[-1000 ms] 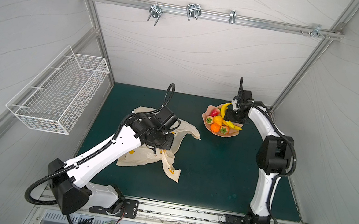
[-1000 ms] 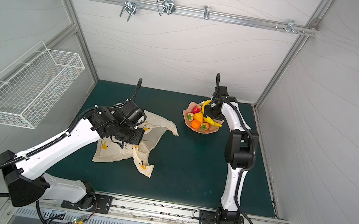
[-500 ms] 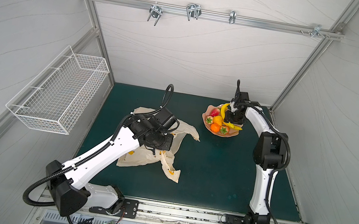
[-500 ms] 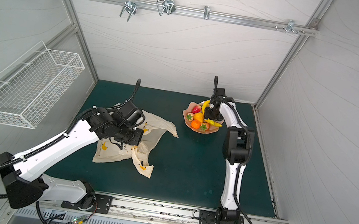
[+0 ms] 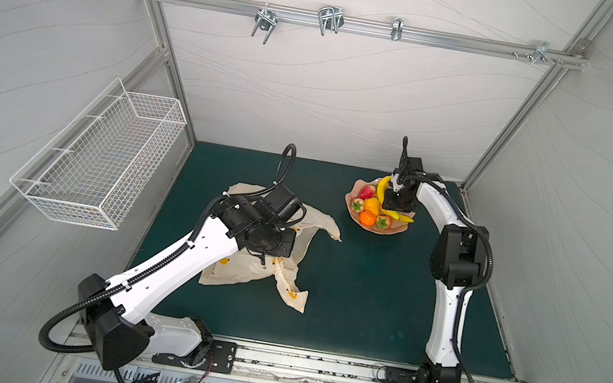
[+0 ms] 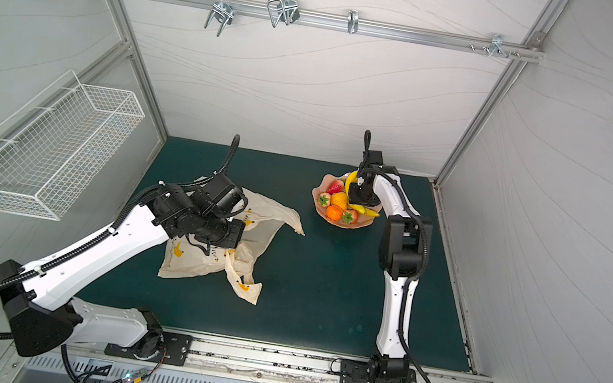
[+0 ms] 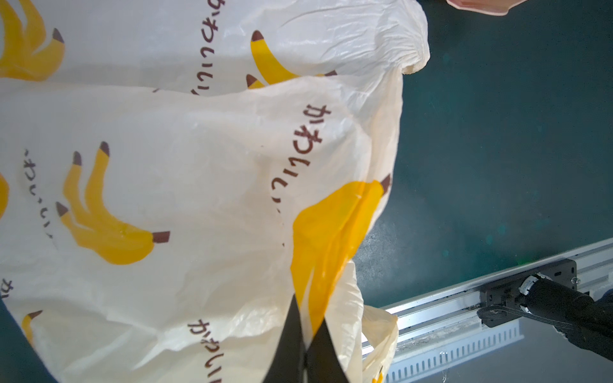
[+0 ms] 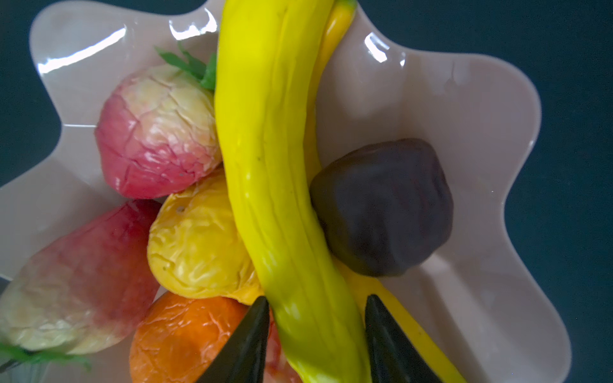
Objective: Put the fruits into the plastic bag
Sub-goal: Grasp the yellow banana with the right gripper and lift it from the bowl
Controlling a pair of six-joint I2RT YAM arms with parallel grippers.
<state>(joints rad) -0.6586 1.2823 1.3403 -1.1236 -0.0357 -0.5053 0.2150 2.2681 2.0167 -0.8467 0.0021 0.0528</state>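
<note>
The green worktop (image 5: 363, 295) carries two groups. The plastic bag (image 5: 240, 272) lies crumpled in its left half, partly under the left arm (image 5: 194, 249). The pink dish (image 5: 395, 229) with the fruits (image 5: 371, 212) stands near the back edge, toward the back right corner, well apart from the bag.

The left gripper (image 7: 305, 346) is fully closed. Its two black fingers (image 7: 290, 351) pinch a fold of the bag film at a printed yellow patch. The right gripper (image 8: 315, 331) is partly open. Its fingers (image 8: 245, 345) stand on either side of the banana (image 8: 275, 165), near one end. One finger is about touching and the other shows a thin gap, so I judge that the banana is not yet clamped.

What can go wrong: the banana lies against a yellow-orange ball (image 8: 195, 235) and touches the dark brown piece (image 8: 381, 209), so a lift can drag or roll these out of the shallow dish. A grip so near the end can let the long banana swing and slip. The film is thin, so the pinch may hold only one layer and the mouth may not open.

The top views hide both pairs of fingers under the arms, and I cannot find the dark brown piece there. Only the wrist views show them. Only the top views show the whole gap between bag and dish.
</note>
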